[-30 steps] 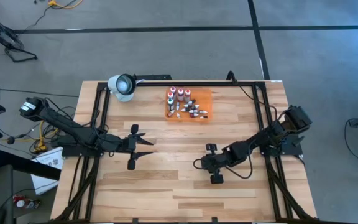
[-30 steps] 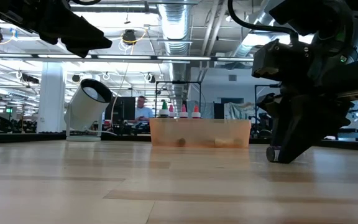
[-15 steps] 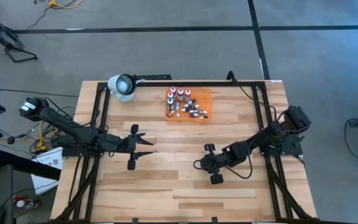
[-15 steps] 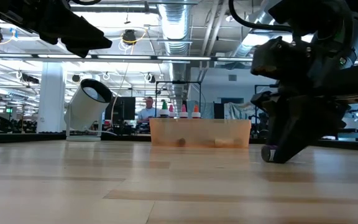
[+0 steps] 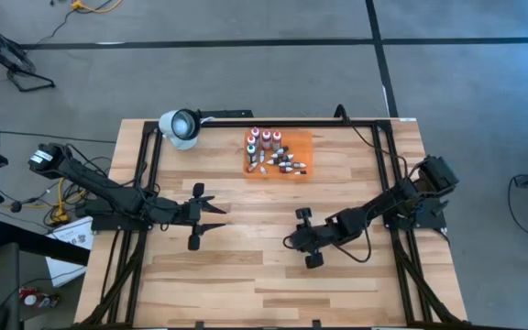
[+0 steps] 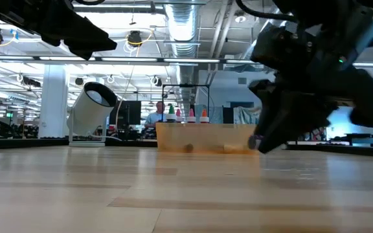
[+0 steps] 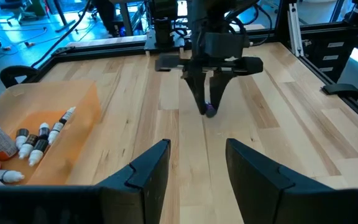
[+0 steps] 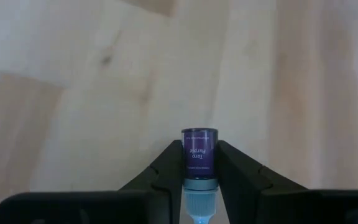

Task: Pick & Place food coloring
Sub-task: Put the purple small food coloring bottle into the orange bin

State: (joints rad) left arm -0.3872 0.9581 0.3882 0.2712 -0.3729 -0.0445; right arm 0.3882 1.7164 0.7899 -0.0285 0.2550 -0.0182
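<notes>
While the right claw (image 8: 199, 163) pinches a tiny purple-labelled dropper (image 8: 199, 155) between its fingers, base pointing away from the wrist and pale cap tucked inward, it hangs low over bare wood at lower centre of the high view, probably so the bottle can be carried without slipping. The left claw (image 5: 211, 218) waits at centre left, fingers parted and grasping nothing. The rest of the food coloring (image 5: 276, 153) sits in the orange tray (image 5: 301, 142) at upper centre, well apart from both claws on the surface (image 5: 246, 275). From the low view the tray wall hides most bottles; only a few tall caps show. Whether the dropper touches the wood is unclear.
</notes>
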